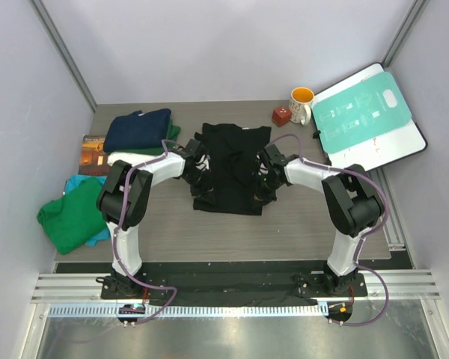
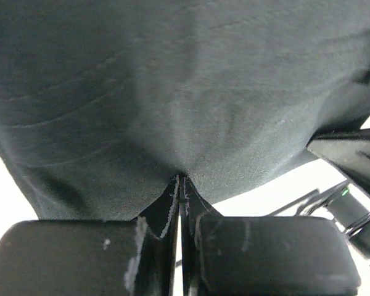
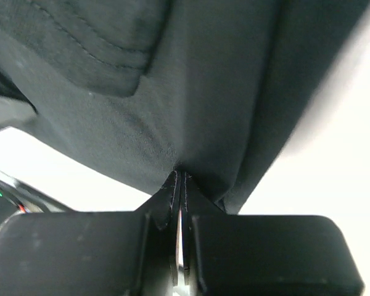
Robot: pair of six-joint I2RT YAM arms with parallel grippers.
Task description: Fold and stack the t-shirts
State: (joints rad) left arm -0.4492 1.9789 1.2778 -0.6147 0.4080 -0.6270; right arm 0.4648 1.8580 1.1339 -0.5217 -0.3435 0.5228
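Pinching the black t-shirt [image 1: 228, 153] at centre frame from both sides, with left gripper [image 2: 180, 180] pressed tight on cloth at its left edge and right gripper [image 3: 180, 174] pressed tight at its right edge. Lying folded at upper left, navy t-shirt [image 1: 138, 129]; heaped at left edge, green t-shirt [image 1: 71, 218] touching teal t-shirt [image 1: 79, 182].

Materials and finishes. Cloth: the black t-shirt [image 1: 228, 168] is matt and fine-textured, with a stitched hem; the navy t-shirt [image 1: 138, 129] and green t-shirt [image 1: 71, 217], at left, are soft, matt and creased. Plastic: the left gripper [image 2: 180, 180] and right gripper [image 3: 180, 176] are matt black, scuffed pale along their edges; the arm shells [image 1: 161, 166] are smooth glossy white. The table [image 1: 299, 224] shows matt grey wood grain. The mug [image 1: 302, 105], far right, is glossy; the board [image 1: 367, 112] smooth and stiff. The near rail [image 1: 67, 286] is bare metal.
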